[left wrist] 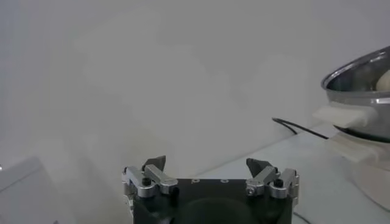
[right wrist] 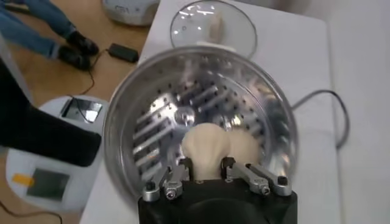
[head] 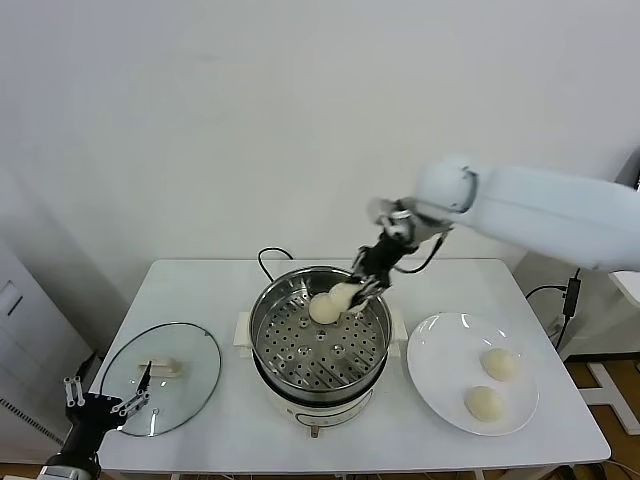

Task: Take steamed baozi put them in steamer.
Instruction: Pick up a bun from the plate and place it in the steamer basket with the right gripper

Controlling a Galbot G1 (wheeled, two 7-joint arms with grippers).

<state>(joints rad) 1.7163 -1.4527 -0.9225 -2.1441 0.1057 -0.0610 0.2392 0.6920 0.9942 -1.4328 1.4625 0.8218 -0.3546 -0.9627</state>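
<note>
My right gripper [head: 352, 293] hangs over the back of the steamer [head: 263, 335], shut on a pale baozi [right wrist: 204, 143] just above the perforated tray. The right wrist view shows the fingers [right wrist: 184, 164] pinching its sides, and a second baozi [right wrist: 247, 146] showing right beside it. From the head view the two read as one cream lump [head: 325, 308] at the fingertips. Two more baozi [head: 500, 363] [head: 485, 403] lie on the white plate [head: 430, 360]. Off the table's front left corner my left gripper [head: 100, 408] waits open, with nothing in it [left wrist: 207, 167].
The round glass lid [head: 185, 370] lies flat on the table left of the steamer. The steamer's black cord [head: 268, 258] loops behind it. The steamer's white handle [left wrist: 341, 115] shows in the left wrist view. The wall stands close behind the table.
</note>
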